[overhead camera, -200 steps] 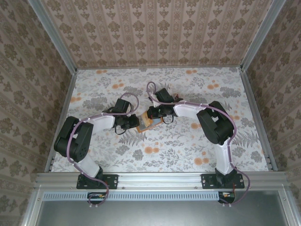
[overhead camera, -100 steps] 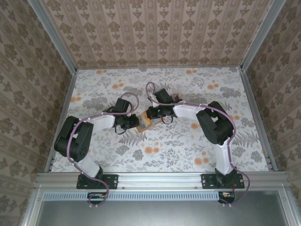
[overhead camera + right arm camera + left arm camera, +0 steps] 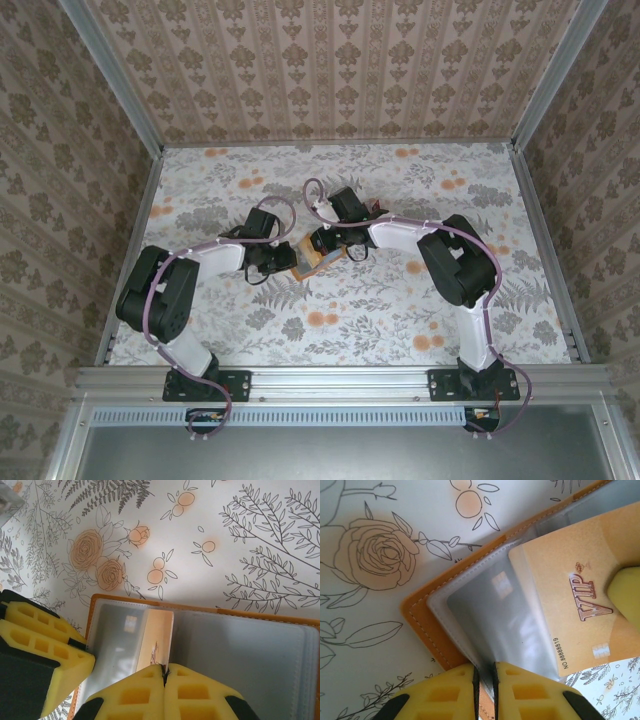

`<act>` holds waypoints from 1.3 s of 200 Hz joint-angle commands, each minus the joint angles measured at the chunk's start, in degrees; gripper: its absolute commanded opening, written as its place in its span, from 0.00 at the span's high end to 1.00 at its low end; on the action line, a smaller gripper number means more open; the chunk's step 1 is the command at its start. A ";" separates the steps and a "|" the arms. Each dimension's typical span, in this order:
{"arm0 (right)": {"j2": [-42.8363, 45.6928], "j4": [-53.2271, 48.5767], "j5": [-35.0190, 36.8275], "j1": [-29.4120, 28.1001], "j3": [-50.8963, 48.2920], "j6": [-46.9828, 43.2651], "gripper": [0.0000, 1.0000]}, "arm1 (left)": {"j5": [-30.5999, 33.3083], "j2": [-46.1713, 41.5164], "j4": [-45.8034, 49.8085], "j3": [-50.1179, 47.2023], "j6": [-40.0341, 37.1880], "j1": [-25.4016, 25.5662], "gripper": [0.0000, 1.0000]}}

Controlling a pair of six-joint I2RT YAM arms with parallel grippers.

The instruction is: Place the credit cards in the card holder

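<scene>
- The right gripper point(image 3: 164, 675), its yellow foam fingers point(image 3: 200, 690) pressed tight together, is pinching one edge of a thin, rectangular gold credit card point(image 3: 156, 640) lettered VIP.
- The left gripper point(image 3: 485, 680) is nipping the edge of a clear plastic sleeve point(image 3: 485, 610). Only a slit is showing between its yellow fingers point(image 3: 445, 690), and the grip looks to be steadying that page.
- The clear plastic sleeve is sitting inside a flat, stitched orange card holder point(image 3: 427, 630), which is lying open with its clear pockets facing up.
- The orange card holder point(image 3: 318, 264) is resting near the middle of the floral-print worktop point(image 3: 400, 310), a little towards the left edge and well apart from every corner. The two grippers are meeting over it.
- The leading end of the gold credit card point(image 3: 570, 595) is lying under the film, while the rest is sticking out towards the right gripper.
- Something that looks like a grey card point(image 3: 495, 587) with a pale chip-like square is lying under the film beside it, probably one already pocketed.
- As a judgement, the task is running part-way: one card seems to be stowed and the gold one is half in.
- What is remaining is to push the gold one fully home, release it, and stow any further cards.
</scene>
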State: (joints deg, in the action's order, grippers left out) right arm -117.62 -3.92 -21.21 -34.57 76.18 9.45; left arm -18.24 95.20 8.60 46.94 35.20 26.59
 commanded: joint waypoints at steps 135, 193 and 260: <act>-2.38 -1.48 -0.21 2.10 0.97 -6.48 1.00 | 0.39 3.68 4.03 -0.11 0.04 0.64 0.84; -4.07 5.00 3.54 -0.83 -1.22 -1.97 1.00 | 0.12 4.18 3.88 0.30 0.20 0.72 0.84; -4.11 7.77 2.47 -2.26 -3.53 1.70 1.00 | -0.04 4.30 3.52 0.31 0.13 0.67 0.84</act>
State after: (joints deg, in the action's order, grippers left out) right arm -118.52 3.46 -19.86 -34.28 74.76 9.19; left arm -18.17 96.53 7.70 48.21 35.20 26.57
